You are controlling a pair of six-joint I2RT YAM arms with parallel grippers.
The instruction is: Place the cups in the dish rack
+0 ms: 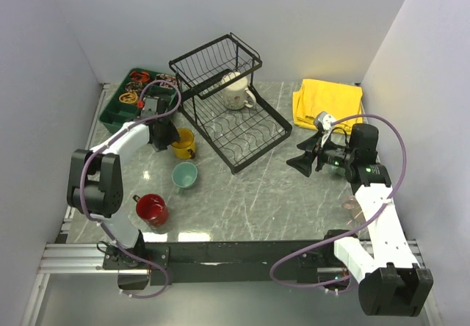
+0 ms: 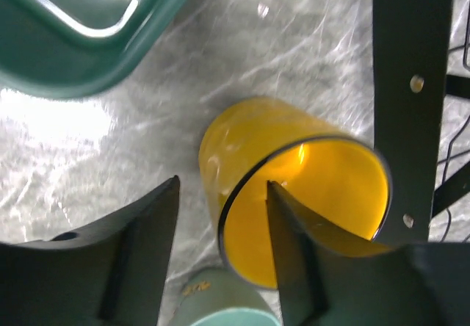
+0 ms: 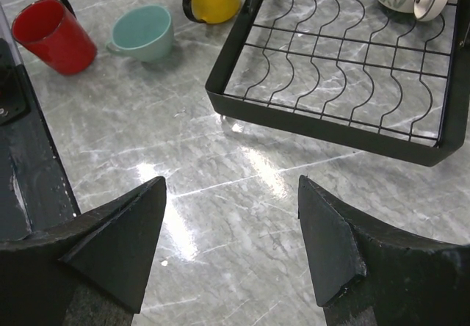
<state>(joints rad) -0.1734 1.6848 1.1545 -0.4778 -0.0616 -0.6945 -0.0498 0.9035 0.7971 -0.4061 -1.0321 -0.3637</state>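
The black wire dish rack (image 1: pixel 246 131) stands at the back centre with a cream mug (image 1: pixel 236 91) in it. A yellow mug (image 1: pixel 184 145), a teal mug (image 1: pixel 184 175) and a red mug (image 1: pixel 152 208) stand on the table to its left. My left gripper (image 1: pixel 170 141) is open over the yellow mug (image 2: pixel 294 186). In the left wrist view the gripper (image 2: pixel 222 181) straddles the mug's wall, one finger inside and one outside. My right gripper (image 1: pixel 295 154) is open and empty right of the rack, and in its own view (image 3: pixel 231 183) it hangs over bare table. The teal mug is in view.
A green compartment tray (image 1: pixel 117 109) with small items sits at the back left. A yellow cloth (image 1: pixel 327 102) lies at the back right. A pale pinkish translucent thing (image 1: pixel 352 205) shows beside the right arm. Walls close in on three sides.
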